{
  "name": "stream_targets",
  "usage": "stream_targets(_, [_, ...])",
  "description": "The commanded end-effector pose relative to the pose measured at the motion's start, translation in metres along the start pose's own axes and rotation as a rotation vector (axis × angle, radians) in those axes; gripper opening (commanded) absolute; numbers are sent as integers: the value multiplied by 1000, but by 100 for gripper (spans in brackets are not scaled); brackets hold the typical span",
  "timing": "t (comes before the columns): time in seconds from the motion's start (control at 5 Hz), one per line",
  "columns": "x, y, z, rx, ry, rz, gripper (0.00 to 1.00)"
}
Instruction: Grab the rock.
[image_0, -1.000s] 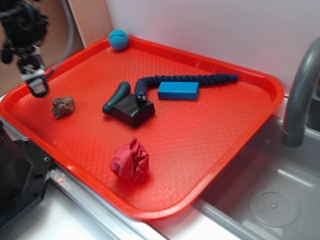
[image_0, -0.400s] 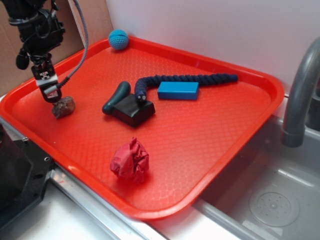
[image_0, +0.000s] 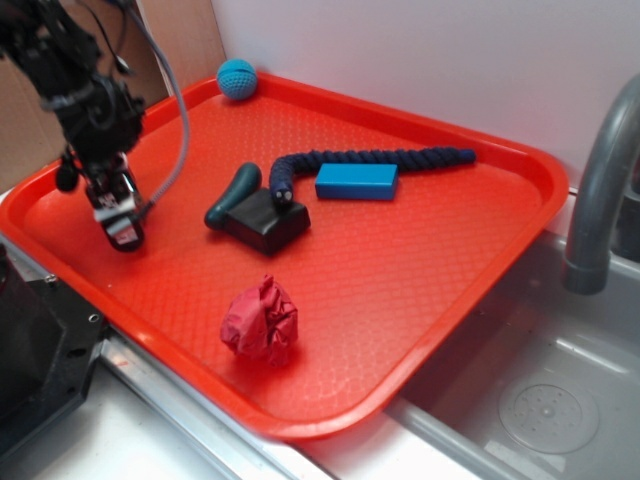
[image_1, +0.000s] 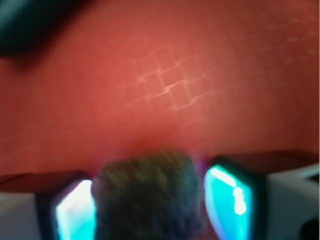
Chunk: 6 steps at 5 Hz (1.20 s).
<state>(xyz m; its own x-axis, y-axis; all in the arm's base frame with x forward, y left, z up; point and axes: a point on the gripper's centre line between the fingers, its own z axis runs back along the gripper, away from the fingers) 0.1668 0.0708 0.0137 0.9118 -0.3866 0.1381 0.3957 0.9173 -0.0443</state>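
The rock (image_1: 147, 197), a lumpy brown-grey stone, sits between the two fingers of the hand (image_1: 150, 205) in the blurred wrist view; whether the pads actually press it I cannot tell. In the exterior view the rock is hidden behind the hand (image_0: 125, 232), which is lowered at the left side of the tray.

Large red textured plastic tray (image_0: 420, 290) carries everything. Dark blue braided rope (image_0: 380, 160) curves across the far middle, a blue rectangular block (image_0: 356, 181) just beside it. Black block with a teal handle (image_0: 255, 212) lies centre. Crumpled red paper wad (image_0: 260, 320) near the front. Teal crocheted ball (image_0: 237, 78) at the far rim.
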Motion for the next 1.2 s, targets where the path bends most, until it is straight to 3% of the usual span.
stream_targets(0.0, [4, -7, -1, -13, 54, 62, 0])
stream_targets(0.4, [36, -21, 92, 72, 126, 165, 0])
stream_targets(0.6, [58, -41, 139, 33, 113, 182, 0])
stream_targets(0.8, [79, -62, 150, 91, 147, 306, 0])
stream_targets(1.0, [73, -61, 162, 122, 88, 520, 0])
